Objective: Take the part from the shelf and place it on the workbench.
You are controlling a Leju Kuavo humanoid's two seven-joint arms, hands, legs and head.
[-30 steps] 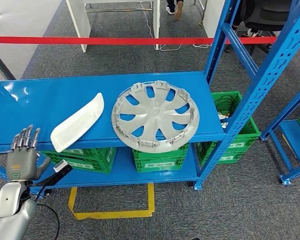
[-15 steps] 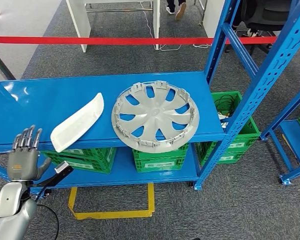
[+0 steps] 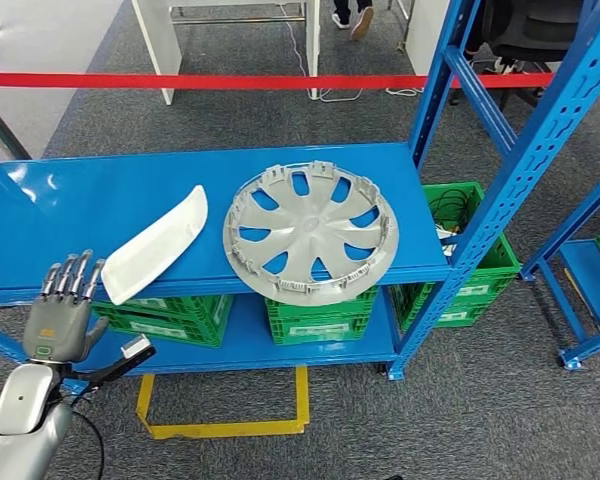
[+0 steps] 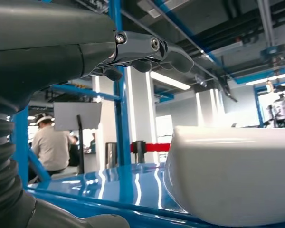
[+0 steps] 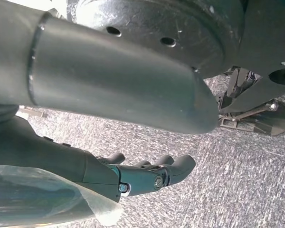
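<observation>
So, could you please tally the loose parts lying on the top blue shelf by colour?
White: 1, the curved white trim piece
Silver-grey: 1, the wheel cover
Total: 2

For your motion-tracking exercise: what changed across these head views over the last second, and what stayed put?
The left hand, fingers apart and holding nothing, moved right toward the white trim part without touching it. The trim part and the hubcap stayed where they were on the blue shelf.
</observation>
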